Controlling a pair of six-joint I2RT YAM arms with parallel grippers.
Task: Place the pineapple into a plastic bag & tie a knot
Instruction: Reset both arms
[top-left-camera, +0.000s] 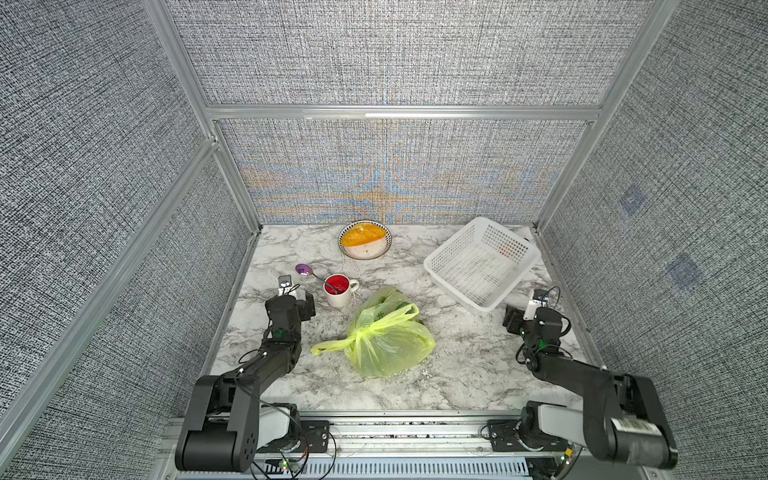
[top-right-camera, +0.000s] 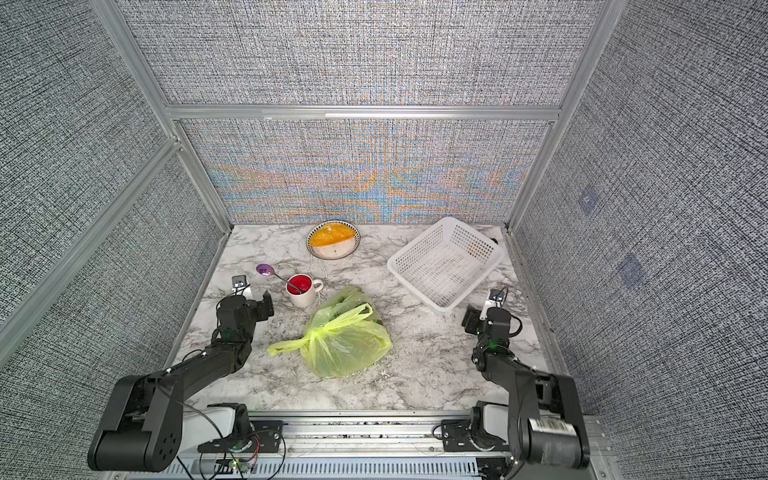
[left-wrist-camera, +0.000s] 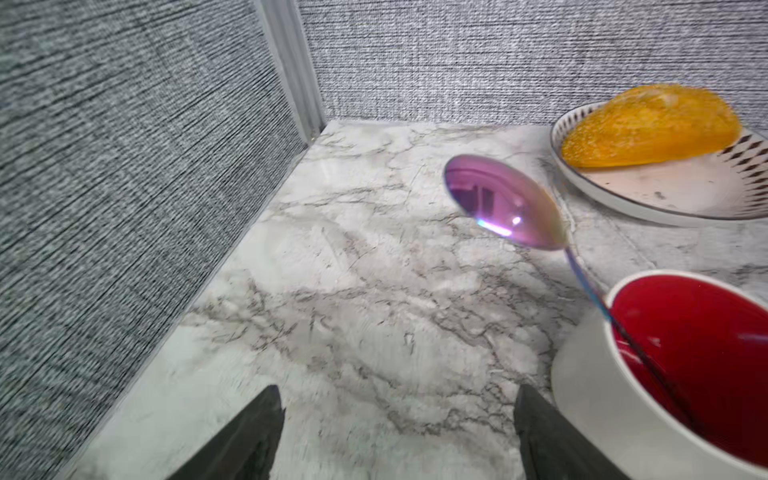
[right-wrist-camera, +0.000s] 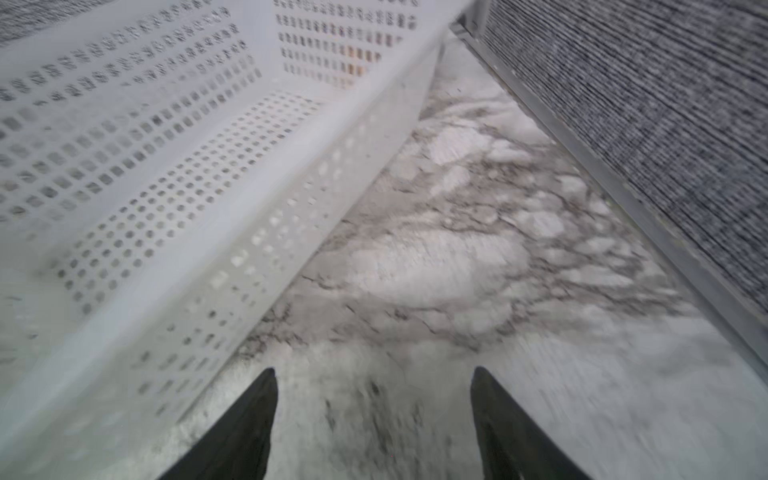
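Knot (top-left-camera: 360, 334) looks tied on plastic bag (top-left-camera: 388, 347) just below frame centre in a top view, so w/ left gripper (left-wrist-camera: 398, 399) & right gripper (right-wrist-camera: 374, 374) both spread wide & empty, retract slow, clear of mug (top-left-camera: 341, 300) & basket (top-left-camera: 478, 270).

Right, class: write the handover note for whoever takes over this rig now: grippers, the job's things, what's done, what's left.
Left gripper: open, empty, near the mug.
Right gripper: open, empty, beside the white basket.
Plastic bag: lying mid-way across the table, touched by neither gripper.
Done: handles tied in a knot.
Left: probably nothing; the pineapple cannot be made out through the bag, so check.
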